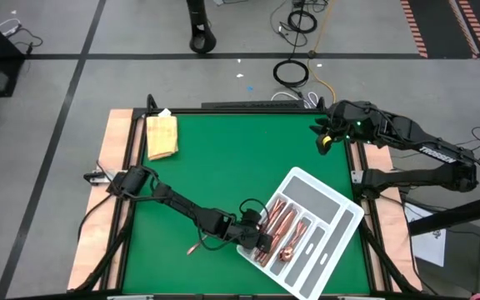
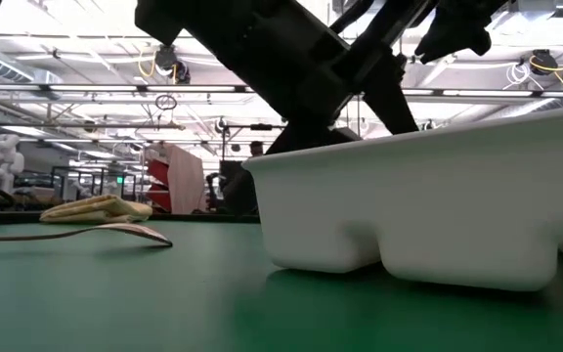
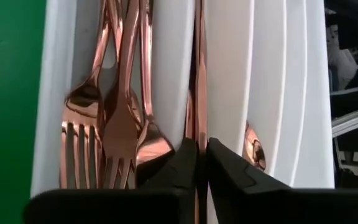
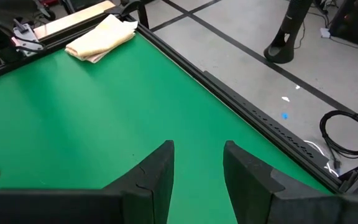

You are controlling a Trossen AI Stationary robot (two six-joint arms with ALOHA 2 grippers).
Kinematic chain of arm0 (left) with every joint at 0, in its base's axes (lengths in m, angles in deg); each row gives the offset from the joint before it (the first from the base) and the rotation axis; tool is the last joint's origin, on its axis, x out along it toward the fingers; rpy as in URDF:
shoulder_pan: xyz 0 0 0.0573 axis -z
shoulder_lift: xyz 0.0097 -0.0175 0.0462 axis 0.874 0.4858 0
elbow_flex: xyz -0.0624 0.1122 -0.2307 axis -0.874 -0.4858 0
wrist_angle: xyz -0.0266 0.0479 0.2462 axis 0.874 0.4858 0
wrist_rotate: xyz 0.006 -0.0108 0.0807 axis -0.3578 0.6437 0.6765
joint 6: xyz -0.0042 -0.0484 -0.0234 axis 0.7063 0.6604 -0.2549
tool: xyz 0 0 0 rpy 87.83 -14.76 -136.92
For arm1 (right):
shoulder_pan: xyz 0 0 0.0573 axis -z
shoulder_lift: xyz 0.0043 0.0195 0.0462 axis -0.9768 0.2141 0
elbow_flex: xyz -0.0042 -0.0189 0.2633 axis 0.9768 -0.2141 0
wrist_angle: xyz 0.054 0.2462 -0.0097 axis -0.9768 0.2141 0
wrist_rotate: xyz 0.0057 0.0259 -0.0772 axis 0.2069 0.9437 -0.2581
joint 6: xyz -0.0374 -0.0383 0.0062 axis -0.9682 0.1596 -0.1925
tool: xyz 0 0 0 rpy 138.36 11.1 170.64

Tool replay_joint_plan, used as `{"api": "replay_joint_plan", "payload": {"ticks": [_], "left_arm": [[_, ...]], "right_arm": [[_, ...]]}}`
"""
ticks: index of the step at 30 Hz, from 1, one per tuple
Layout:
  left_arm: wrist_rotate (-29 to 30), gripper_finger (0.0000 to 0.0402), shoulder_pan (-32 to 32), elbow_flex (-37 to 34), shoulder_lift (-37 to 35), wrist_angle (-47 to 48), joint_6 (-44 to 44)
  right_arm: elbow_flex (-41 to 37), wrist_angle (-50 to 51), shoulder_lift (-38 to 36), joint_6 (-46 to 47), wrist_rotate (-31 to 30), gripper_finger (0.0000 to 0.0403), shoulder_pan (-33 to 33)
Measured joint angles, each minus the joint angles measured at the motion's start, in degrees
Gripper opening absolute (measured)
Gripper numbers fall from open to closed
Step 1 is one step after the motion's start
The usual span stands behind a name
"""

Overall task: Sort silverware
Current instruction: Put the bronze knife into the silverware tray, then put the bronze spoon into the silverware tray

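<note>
While your left gripper (image 1: 261, 237) reaches over the near left end of the tray (image 1: 340, 204), its fingers (image 3: 229, 171) stand only a sliver apart, with a thin copper piece (image 3: 200, 74) running straight up through the slit between them (you cannot tell from the wrist view whether the pads are pressing it or merely flanking it). That piece lies along a tray divider. Beside it, one compartment holds forks (image 3: 98, 118) lying side by side, tines toward the gripper, and another holds a spoon (image 3: 252, 146), its bowl peeking past a white wall. From above you see most of the silverware (image 1: 280, 227) gathered in the tray's left compartments. One piece (image 1: 193, 247) lies alone on the green mat (image 1: 240, 158), left of the tray and near the table's front edge; in the low view it shows as a spoon (image 2: 115, 231) lying flat. A yellow cloth (image 1: 162, 136) sits folded in the far left corner.

Your right gripper (image 4: 197, 165) waits over the far right corner of the table, jaws clearly apart and holding nothing.
</note>
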Motion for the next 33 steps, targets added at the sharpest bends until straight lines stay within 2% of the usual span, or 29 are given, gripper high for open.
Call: {"api": "replay_joint_plan", "payload": {"ticks": [6, 9, 12, 16, 18, 22, 26, 29, 33], "left_arm": [[-1.63, 0.0117, -0.70, 0.00, -0.04, -1.17, -0.14], [-1.82, 0.0147, -0.96, 0.04, -0.04, -1.52, -0.18], [-2.75, 0.0162, -1.24, 0.09, -0.12, -1.78, -2.17], [-2.81, 0.0161, -2.01, 1.59, -2.86, 1.00, -9.05], [-2.88, 0.0159, -2.80, 3.35, -5.39, 8.14, -11.36], [-2.53, 0.0159, -3.66, 6.74, -9.71, 29.43, -15.35], [0.60, 0.0159, -1.98, 10.17, -12.54, 47.32, -16.62], [0.09, 0.0159, 1.45, 11.04, -11.97, 55.67, -15.32], [-0.73, 0.0159, 7.11, 11.06, -9.99, 58.42, -11.63]], "right_arm": [[0.00, 0.28, 0.00, 0.00, 0.00, 0.0128, 0.00], [0.00, 0.70, 0.00, 0.00, 0.00, 0.0128, -0.01], [0.00, 1.21, 0.00, 0.00, 0.00, 0.0128, 0.00], [0.00, 2.58, 0.00, -0.42, 0.00, 0.0128, 0.00], [0.00, 2.80, 0.00, -0.59, 0.00, 0.0128, 0.00], [0.00, 3.06, 0.00, -0.53, 0.21, 0.0128, -0.01], [0.00, 3.23, 0.00, -0.50, 0.24, 0.0128, -0.02], [0.00, 3.34, 0.00, -0.51, 0.24, 0.0128, -0.02], [0.00, 3.63, 0.02, -0.91, 0.24, 0.0128, -0.01]]}}
